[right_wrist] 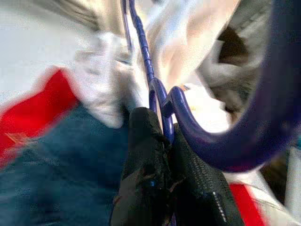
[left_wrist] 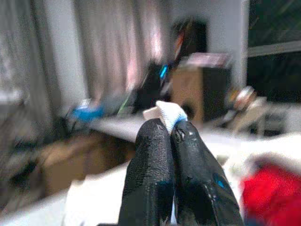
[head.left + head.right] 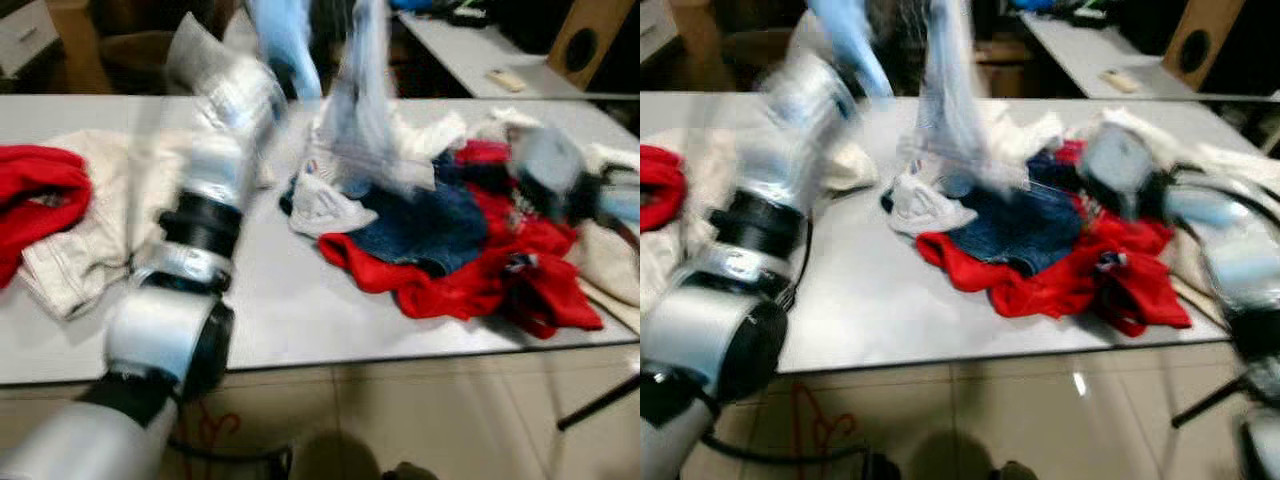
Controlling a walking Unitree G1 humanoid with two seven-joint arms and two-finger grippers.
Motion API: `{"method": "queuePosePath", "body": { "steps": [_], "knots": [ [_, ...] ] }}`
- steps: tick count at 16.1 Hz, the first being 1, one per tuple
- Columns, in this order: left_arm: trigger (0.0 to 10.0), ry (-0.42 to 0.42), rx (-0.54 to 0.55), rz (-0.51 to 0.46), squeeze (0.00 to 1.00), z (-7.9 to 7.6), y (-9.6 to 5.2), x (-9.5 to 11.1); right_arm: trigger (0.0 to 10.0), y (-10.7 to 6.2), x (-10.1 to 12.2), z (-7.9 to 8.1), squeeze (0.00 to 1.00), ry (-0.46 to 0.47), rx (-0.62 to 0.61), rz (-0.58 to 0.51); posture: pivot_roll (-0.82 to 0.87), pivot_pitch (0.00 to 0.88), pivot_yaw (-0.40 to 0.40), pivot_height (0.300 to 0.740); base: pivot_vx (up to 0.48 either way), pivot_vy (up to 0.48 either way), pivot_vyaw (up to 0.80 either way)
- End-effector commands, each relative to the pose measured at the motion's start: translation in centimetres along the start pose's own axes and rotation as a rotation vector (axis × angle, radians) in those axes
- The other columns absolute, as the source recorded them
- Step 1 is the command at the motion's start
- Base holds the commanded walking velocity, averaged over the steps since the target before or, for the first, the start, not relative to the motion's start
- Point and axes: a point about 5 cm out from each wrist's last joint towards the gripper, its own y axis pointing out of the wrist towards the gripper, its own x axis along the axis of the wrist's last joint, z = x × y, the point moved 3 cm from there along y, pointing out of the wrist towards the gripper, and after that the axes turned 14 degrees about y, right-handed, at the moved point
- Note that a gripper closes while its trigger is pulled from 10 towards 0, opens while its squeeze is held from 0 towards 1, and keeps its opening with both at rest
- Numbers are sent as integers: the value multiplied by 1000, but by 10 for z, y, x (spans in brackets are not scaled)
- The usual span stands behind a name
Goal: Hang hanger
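right gripper [image 1: 162, 136] jaws closed on the blue hanger [image 1: 221, 141] by its hook, above the heaped red and denim clothes [image 3: 440, 250] on the white surface [image 3: 280, 310]. left gripper [image 2: 170, 134] jaws pinched on a white cloth edge [image 2: 170, 113], raised over the surface. head views heavily blurred.

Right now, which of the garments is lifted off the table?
The light blue and white garment, which the left end effector pinches, hangs in the air. The red garment and the denim piece lie on the table.
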Motion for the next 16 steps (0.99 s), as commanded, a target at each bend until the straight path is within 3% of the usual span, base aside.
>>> {"method": "queuePosePath", "body": {
  "steps": [1, 3, 5, 7, 9, 10, 11, 13, 14, 15, 16],
  "knots": [
    [10000, 45, 30, 56, 0, -4, 2, -14, 10000, -14, 15, 6, 0, -14, 54, -28, -249, 0, 36, 710, 0, 0, 0],
    [10000, 57, 111, 136, 0, 4, 0, -33, 10000, -37, 14, 22, 0, -16, 115, 22, -249, 0, 36, 710, 0, 0, 0],
    [10000, 62, 145, 157, 0, 10, -2, -37, 10000, -45, 16, 25, 0, -11, 128, 33, -258, 0, 47, 710, 0, 0, 0],
    [10000, 67, 184, 272, 0, 20, -18, -68, 10000, -73, 26, 29, 0, 23, 158, 67, -260, 0, 48, 710, 0, 0, 0],
    [10000, 42, 173, 297, 0, 19, -23, -78, 10000, -80, 27, 30, 0, 34, 160, 81, -260, 0, 46, 710, 0, 0, 0],
    [10000, 5, 140, 326, 0, 16, -30, -91, 10000, -92, 30, 29, 0, 57, 153, 89, -259, 0, 43, 710, 0, 0, 0],
    [10000, -105, 64, 373, 0, 8, -46, -114, 10000, -114, 39, 26, 0, 106, 116, 75, -258, 0, 39, 710, 0, 0, 0],
    [10000, -153, 19, 383, 0, 3, -53, -122, 10000, -123, 43, 24, 0, 128, 90, 59, -256, 0, 37, 710, 0, 0, 0],
    [10000, -172, -25, 392, 1000, -3, -58, -129, 10000, -130, 47, 21, 0, 148, 66, 37, -256, 0, 37, 710, 0, 0, 0],
    [10000, -177, -194, 394, 1000, -23, -71, -140, 10000, -144, 48, 14, 0, 177, -4, 14, -257, 0, 36, 710, 0, 0, 0],
    [10000, -162, -262, 398, 1000, -29, -77, -143, 10000, -149, 45, 12, 0, 190, -33, 16, -257, 0, 36, 710, 0, 0, 0]
  ]
}}
